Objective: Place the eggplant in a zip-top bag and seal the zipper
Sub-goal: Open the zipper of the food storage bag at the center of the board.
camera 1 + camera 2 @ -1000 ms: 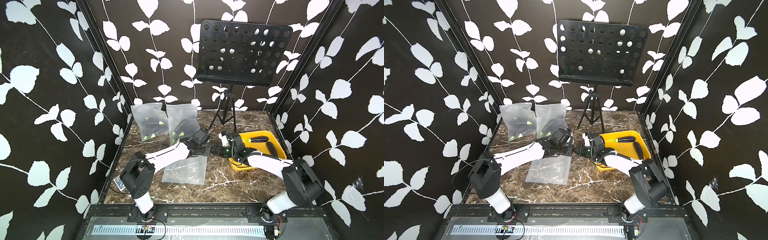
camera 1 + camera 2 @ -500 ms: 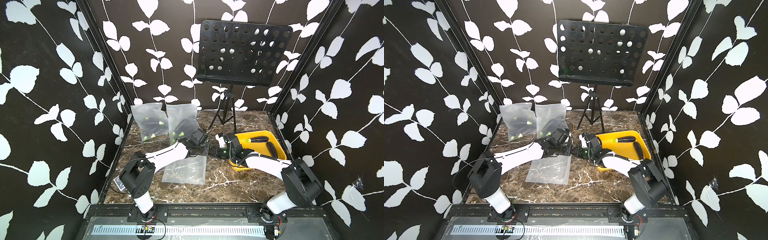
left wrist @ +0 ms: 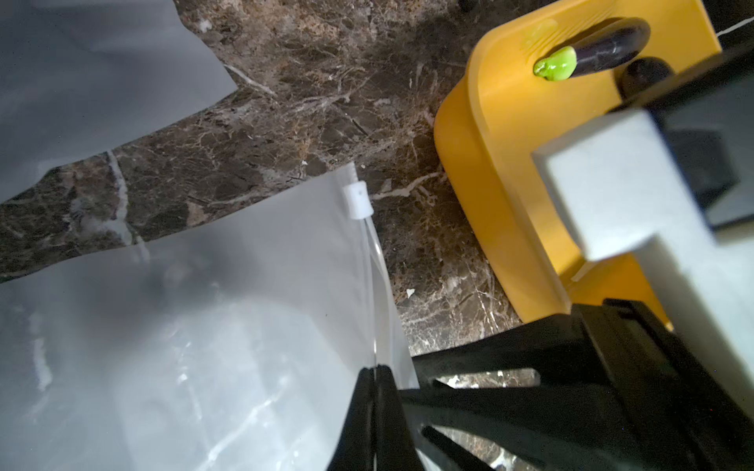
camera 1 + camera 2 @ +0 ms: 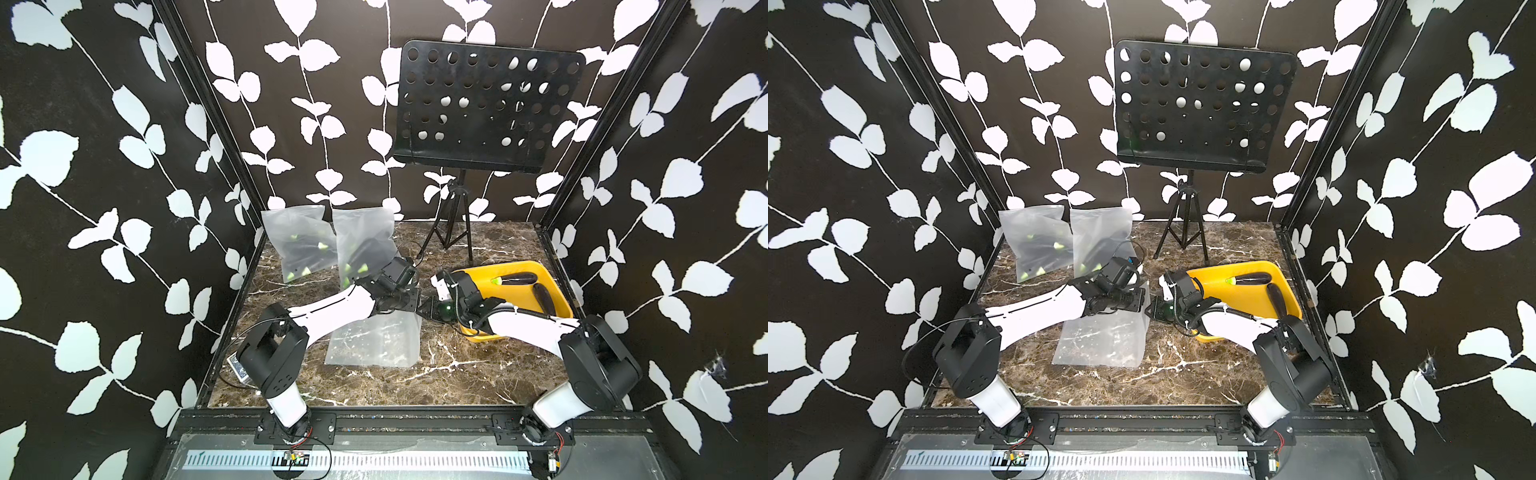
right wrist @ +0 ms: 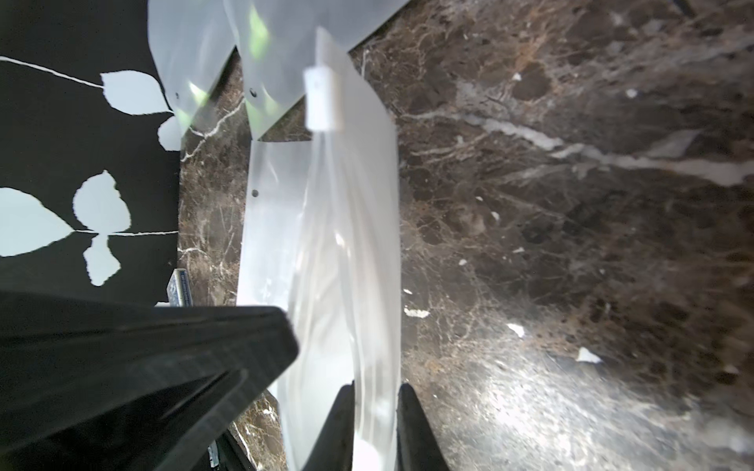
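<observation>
Zip-top bag (image 3: 196,326) in left hand (image 3: 374,373)

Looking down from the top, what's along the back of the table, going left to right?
First bag of eggplants → second bag of eggplants → music stand → yellow bin.
</observation>
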Controlling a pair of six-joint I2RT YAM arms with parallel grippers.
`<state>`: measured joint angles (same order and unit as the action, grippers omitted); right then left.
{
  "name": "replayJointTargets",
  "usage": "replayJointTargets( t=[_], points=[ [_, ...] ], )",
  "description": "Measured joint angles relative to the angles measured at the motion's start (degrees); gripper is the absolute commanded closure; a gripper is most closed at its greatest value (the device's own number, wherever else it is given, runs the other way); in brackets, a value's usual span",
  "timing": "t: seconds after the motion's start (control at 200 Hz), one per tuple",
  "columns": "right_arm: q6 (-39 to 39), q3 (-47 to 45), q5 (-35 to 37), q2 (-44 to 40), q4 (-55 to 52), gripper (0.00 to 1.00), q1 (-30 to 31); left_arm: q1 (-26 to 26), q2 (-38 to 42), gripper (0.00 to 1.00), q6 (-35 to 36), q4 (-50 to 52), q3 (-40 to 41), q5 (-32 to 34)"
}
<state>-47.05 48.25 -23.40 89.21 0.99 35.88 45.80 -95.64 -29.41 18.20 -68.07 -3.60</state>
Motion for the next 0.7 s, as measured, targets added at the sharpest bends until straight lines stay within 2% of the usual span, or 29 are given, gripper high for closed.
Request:
replayJointTargets(
  t=[0.085,0.33,0.39,0.445,0.7],
  points=[
    [0.5,0.5,0.3,0.0,-0.5,1.00,0.0,0.0,0.1,1.00,0.0,-0.3,0.0,-0.3],
    [1.5,1.5,0.7,0.1,-1.8,1.00,0.2,0.0,0.1,1.00,0.3,1.0,0.0,-0.3],
    [1.9,1.6,0.7,0.1,-2.0,1.00,0.3,0.0,0.1,0.82,0.4,1.6,0.0,-0.2],
    [2.1,1.7,0.7,0.1,-2.0,1.00,0.5,0.0,0.1,0.75,0.6,1.9,0.0,-0.1],
    [2.2,2.4,0.7,0.1,-0.8,1.00,1.9,0.0,0.1,0.68,0.4,3.4,0.0,1.0]
  ],
)
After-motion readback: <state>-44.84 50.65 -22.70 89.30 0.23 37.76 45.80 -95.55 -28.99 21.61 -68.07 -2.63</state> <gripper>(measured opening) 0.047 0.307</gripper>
